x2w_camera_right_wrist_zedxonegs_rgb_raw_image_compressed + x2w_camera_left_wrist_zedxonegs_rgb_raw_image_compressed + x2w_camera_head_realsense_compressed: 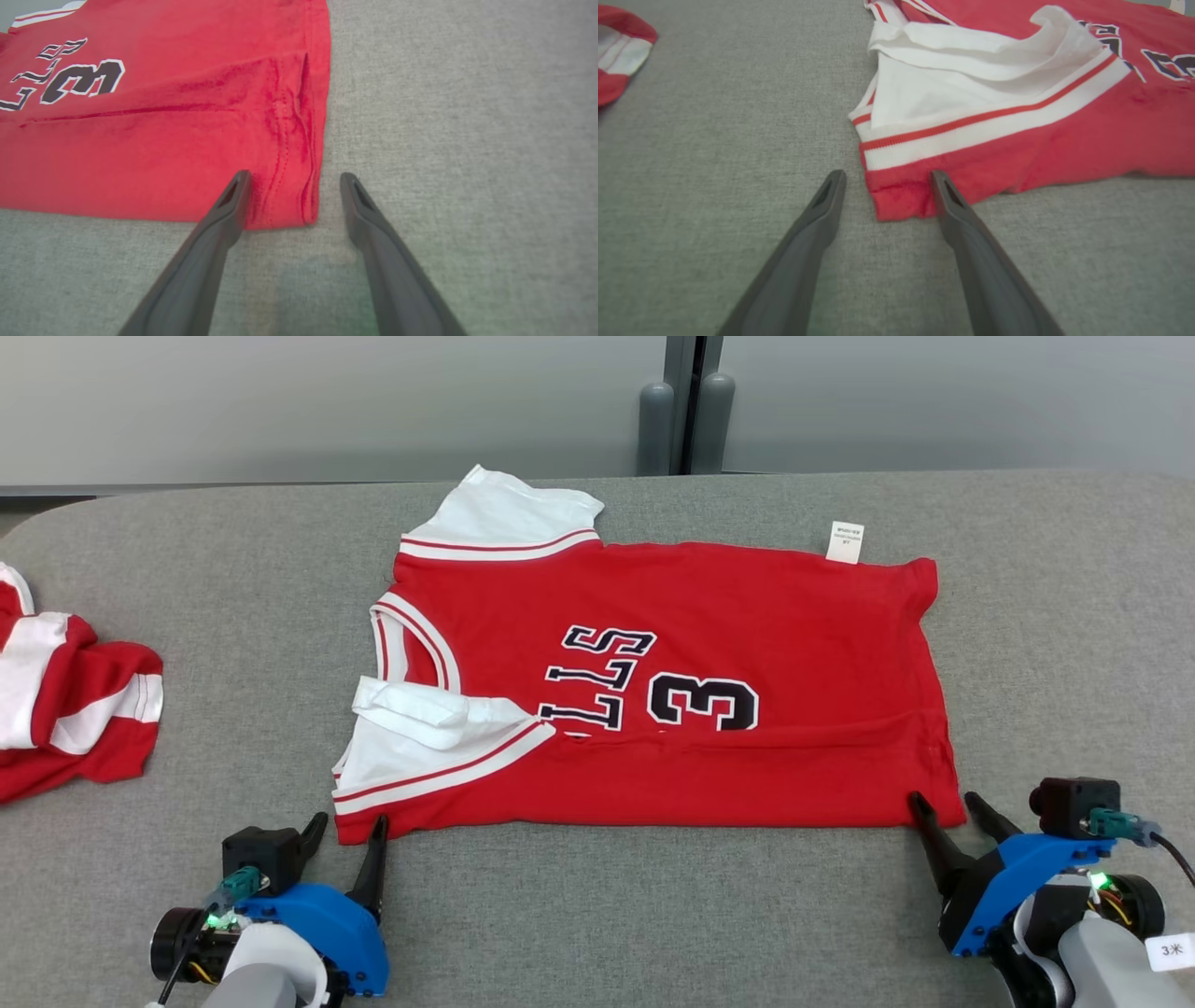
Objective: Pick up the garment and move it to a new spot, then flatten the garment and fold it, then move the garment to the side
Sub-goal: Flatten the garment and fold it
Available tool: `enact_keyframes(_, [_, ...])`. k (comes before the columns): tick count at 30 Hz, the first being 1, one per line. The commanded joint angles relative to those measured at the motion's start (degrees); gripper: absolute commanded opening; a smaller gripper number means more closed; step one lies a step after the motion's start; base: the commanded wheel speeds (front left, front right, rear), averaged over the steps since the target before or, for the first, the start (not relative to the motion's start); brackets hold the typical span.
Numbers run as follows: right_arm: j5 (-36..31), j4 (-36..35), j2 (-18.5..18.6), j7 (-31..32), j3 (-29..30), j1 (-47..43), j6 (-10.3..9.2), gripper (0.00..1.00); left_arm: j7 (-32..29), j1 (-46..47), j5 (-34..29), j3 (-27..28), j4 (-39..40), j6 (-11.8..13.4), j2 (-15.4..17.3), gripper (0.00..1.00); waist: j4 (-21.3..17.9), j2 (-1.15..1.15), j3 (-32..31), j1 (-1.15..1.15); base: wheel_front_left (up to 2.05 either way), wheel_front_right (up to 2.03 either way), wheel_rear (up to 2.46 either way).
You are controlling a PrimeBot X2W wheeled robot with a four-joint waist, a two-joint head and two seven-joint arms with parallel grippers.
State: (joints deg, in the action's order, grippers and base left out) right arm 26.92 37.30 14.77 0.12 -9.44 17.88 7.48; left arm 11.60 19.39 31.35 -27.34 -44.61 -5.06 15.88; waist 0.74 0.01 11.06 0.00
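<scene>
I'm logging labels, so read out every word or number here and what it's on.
"3": black numeral on the red cloth jersey with white sleeves.
"LLS": black letters beside it, rest hidden under a sleeve.
"3米": white sticker on the right forearm.
White fabric tag on jersey's far edge: too small to read.

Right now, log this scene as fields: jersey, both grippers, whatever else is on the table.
jersey: spread on the table, collar toward the left, near sleeve rumpled
left gripper: open, jersey's near left corner between its fingers
right gripper: open, jersey's near right corner between its fingers
other: second garment, bunched, far left on the table
</scene>
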Motion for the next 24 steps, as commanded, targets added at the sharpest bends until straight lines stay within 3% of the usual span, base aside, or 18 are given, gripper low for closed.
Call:
enact_keyframes(1, [0.32,1.01,-1.03,-0.16,-1.11,0.87,0.03,0.0,-0.43,0.74,0.3,-0.6,-1.05,-0.25,-0.51,0.35,0.11,-0.01,-0.16,0.0,0.0,0.0,0.0])
enact_keyframes(2, [0.54,1.4,-1.39,-0.22,-1.79,1.05,0.03,0.0,-0.32,0.85,0.35,-0.73,-1.46,-0.43,-0.65,0.24,0.17,-0.01,-0.37,0.0,0.0,0.0,0.0])
enact_keyframes(3, [0.94,1.61,-1.54,-0.61,-2.32,1.32,0.03,0.0,0.04,0.97,0.73,-0.66,-1.73,-0.57,-0.96,0.0,0.2,-0.01,-0.6,0.0,0.0,0.0,0.0])
enact_keyframes(8, [2.75,2.58,-1.07,-2.51,-3.84,0.75,0.03,0.0,2.1,0.52,1.42,0.29,-1.91,-0.66,-1.25,0.0,1.0,-0.01,-3.1,0.0,0.0,0.0,0.0])
enact_keyframes(14, [6.23,0.87,-0.57,-4.35,-4.81,-2.76,0.03,0.0,3.29,-3.84,1.7,1.94,1.89,1.0,-0.51,0.0,2.48,-0.01,-6.12,0.0,0.0,0.0,0.0])
enact_keyframes(24, [10.33,-9.85,0.88,-2.07,-2.89,-16.24,0.02,0.0,2.74,-18.29,1.8,3.06,13.96,6.39,0.28,0.0,4.42,-0.01,-11.03,0.0,0.0,0.0,0.0])
